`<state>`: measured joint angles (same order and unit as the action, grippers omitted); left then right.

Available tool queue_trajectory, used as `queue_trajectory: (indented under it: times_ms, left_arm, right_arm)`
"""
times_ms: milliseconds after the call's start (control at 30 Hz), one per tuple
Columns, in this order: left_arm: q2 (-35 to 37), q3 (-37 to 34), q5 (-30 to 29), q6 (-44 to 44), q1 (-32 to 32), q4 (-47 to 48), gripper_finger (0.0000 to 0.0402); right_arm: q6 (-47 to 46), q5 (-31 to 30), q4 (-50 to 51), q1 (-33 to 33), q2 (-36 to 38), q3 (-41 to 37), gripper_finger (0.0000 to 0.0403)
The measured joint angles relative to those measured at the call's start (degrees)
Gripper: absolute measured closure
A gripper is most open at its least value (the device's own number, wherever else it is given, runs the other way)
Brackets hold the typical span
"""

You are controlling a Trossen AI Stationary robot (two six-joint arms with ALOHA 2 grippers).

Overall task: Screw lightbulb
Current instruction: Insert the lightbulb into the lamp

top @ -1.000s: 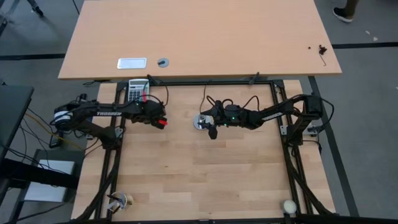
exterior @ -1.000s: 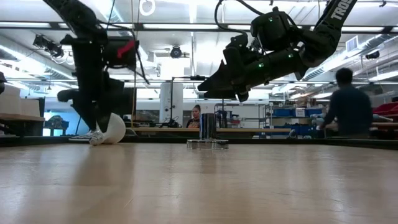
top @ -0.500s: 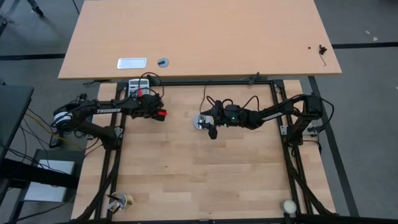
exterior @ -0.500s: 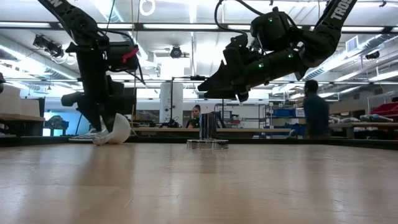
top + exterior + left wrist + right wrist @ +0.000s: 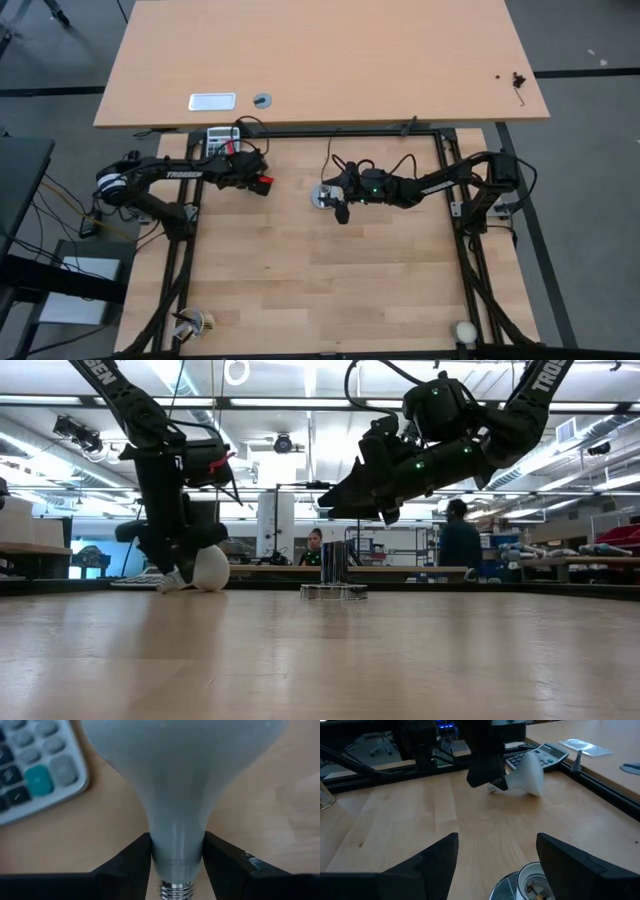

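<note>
While its dome is cropped, the lightbulb (image 5: pixel 176 795) sits clamped in the left hand (image 5: pixel 176 865).

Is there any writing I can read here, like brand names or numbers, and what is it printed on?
"TROSSEN": white letters on the left arm, high view.
"TRO...", cut off by the frame edge: on the right arm, low view.
Calculator keys: markings too blurred to read.
Nothing readable on the lightbulb.

Left gripper (image 5: pixel 180 575) down at the wooden table (image 5: pixel 320 660), clamped on the narrow end of the white domed lightbulb (image 5: pixel 208 568), dome resting on the surface. Right gripper (image 5: pixel 340 500) hangs over the small upright metal socket (image 5: pixel 333 572) mid-table, not touching it. Person in dark top (image 5: pixel 459 542) stands in the room behind.
</note>
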<state>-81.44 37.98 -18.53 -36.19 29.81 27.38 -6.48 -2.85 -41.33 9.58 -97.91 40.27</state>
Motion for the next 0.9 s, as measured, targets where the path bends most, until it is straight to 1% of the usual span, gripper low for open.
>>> queue_trajectory:
  times_ms: [100,233,467,567,767,900]
  left_arm:
    - [-0.66,0.00,0.37,2.96,0.23,-2.39,0.0228]
    - [-0.73,0.00,0.51,4.59,0.58,-2.62,0.0234]
    - [-0.68,0.01,-0.20,9.01,0.46,-2.85,0.0270]
    - [-0.49,0.40,-0.31,10.55,0.47,-2.45,0.0273]
    - [2.39,2.72,-0.34,13.29,-0.45,-1.77,0.0273]
    - [5.79,5.13,-0.35,14.19,-2.47,-2.36,0.0273]
  right_arm:
    - [0.00,0.00,-0.04,-0.04,0.00,0.02,0.0128]
    - [0.00,0.00,-0.08,-0.04,0.00,0.02,0.0128]
    - [0.04,0.00,-0.12,-0.08,0.00,0.02,0.0128]
    - [0.10,0.00,-0.26,-0.09,0.00,0.02,0.0128]
    - [0.17,0.00,-1.02,-0.10,0.75,0.02,0.0128]
    - [0.51,0.44,-1.04,-0.08,3.25,0.02,0.0128]
